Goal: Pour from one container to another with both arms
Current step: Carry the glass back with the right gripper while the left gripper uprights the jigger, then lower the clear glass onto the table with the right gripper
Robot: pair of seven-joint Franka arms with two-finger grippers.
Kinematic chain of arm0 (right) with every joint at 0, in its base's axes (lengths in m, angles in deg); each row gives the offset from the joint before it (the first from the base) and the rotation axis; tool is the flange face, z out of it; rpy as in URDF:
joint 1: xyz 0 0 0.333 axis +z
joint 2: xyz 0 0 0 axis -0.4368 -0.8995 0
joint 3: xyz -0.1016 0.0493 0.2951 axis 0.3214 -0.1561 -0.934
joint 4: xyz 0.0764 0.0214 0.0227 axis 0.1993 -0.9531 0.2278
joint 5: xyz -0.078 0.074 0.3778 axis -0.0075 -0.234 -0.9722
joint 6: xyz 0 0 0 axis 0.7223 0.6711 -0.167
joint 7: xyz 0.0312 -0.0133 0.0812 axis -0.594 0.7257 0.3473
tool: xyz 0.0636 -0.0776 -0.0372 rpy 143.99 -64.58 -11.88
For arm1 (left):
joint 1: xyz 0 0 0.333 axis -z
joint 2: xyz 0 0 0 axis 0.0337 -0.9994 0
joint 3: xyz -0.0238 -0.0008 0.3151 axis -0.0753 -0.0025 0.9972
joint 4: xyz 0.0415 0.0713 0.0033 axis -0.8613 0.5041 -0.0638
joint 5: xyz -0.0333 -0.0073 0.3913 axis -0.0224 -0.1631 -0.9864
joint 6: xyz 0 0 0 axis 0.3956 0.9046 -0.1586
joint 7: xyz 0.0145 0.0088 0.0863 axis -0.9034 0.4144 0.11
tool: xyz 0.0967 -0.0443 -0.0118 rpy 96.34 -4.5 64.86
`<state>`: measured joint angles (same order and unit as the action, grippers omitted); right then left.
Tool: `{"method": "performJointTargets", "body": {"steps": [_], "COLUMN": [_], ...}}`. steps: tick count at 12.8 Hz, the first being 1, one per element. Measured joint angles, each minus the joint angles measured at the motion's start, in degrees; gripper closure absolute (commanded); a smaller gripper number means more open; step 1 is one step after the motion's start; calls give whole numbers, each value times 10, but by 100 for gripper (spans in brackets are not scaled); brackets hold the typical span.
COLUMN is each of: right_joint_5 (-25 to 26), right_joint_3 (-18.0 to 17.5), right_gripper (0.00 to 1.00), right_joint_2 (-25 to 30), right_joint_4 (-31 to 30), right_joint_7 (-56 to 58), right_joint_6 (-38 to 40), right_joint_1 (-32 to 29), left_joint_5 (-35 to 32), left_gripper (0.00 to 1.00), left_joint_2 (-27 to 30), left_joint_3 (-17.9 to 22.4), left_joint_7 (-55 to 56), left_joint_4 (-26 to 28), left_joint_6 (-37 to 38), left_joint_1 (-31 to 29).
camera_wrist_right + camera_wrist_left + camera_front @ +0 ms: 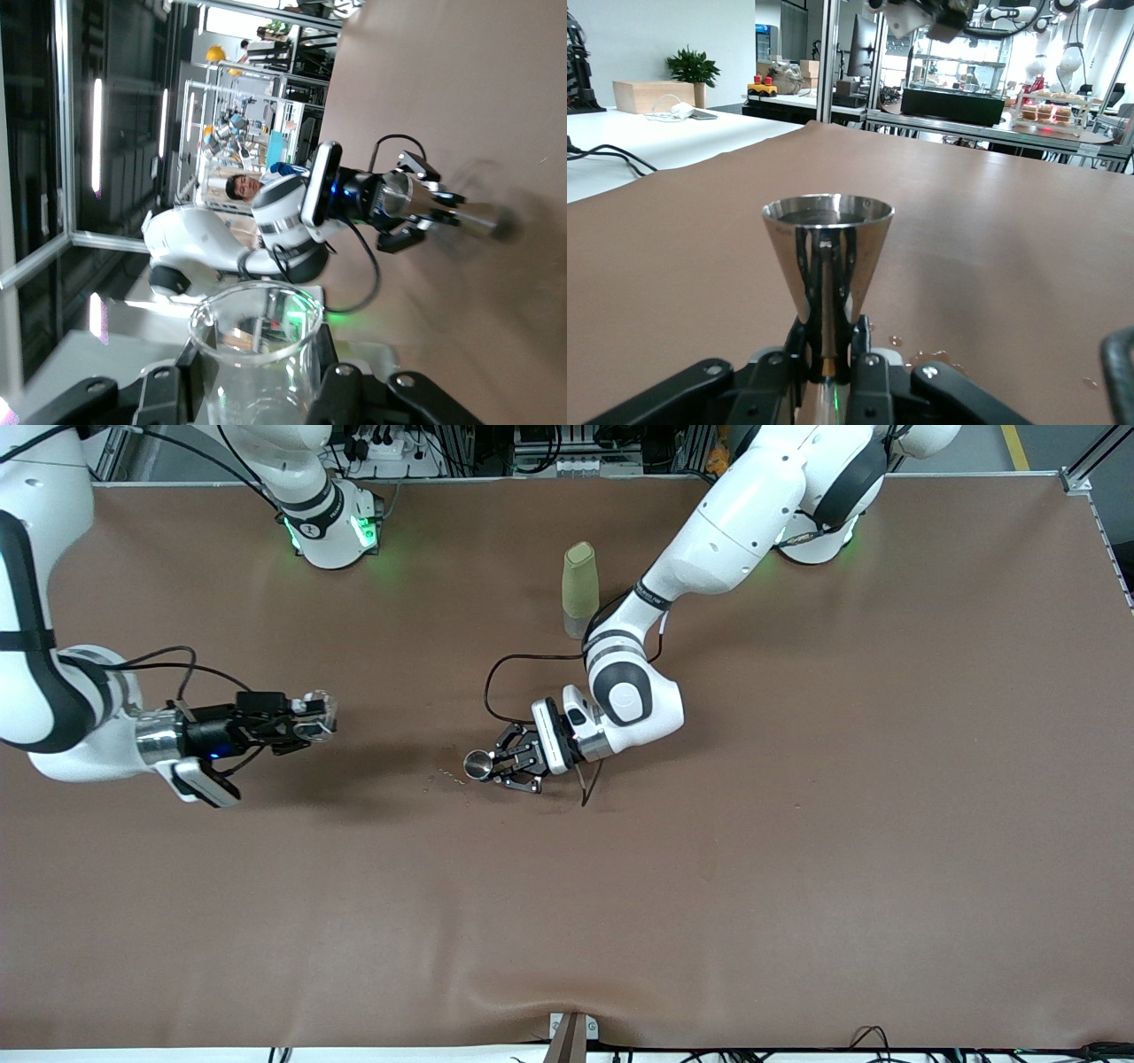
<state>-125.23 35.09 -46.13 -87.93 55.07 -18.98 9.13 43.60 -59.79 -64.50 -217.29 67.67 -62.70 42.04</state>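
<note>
The silver jigger (pixel 479 764) is held upright above the brown table (pixel 709 868) near its middle, with my left gripper (pixel 498 766) shut on its narrow waist. In the left wrist view the jigger (pixel 827 257) rises from between the fingers (pixel 864 367). The clear cup (pixel 317 716) is held above the table toward the right arm's end, with my right gripper (pixel 310 719) shut on it. That cup (pixel 257 354) is tipped on its side and looks empty. The two containers are well apart.
A tall olive-green bottle (pixel 580 589) stands farther from the front camera than the jigger, beside the left arm's forearm. Small droplets (pixel 443 777) lie on the table next to the jigger. A black cable (pixel 496 682) loops by the left wrist.
</note>
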Motion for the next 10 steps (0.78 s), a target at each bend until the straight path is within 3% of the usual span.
{"method": "performJointTargets", "body": {"steps": [7,10], "right_joint_5": [122,143], "right_joint_3": [2,1], "right_gripper": [75,74], "right_joint_2": [-46,-110], "right_joint_4": [8,77], "right_joint_7": [383,561], "right_joint_6": [52,51], "right_joint_1": [-158,-176], "left_joint_5": [0,0], "left_gripper": [100,100], "left_joint_2": [2,2], "left_joint_3": [1,1], "left_joint_7": [0,0], "left_joint_4": [-1,0], "left_joint_6": [-1,-1], "left_joint_1": [-19,-19]}}
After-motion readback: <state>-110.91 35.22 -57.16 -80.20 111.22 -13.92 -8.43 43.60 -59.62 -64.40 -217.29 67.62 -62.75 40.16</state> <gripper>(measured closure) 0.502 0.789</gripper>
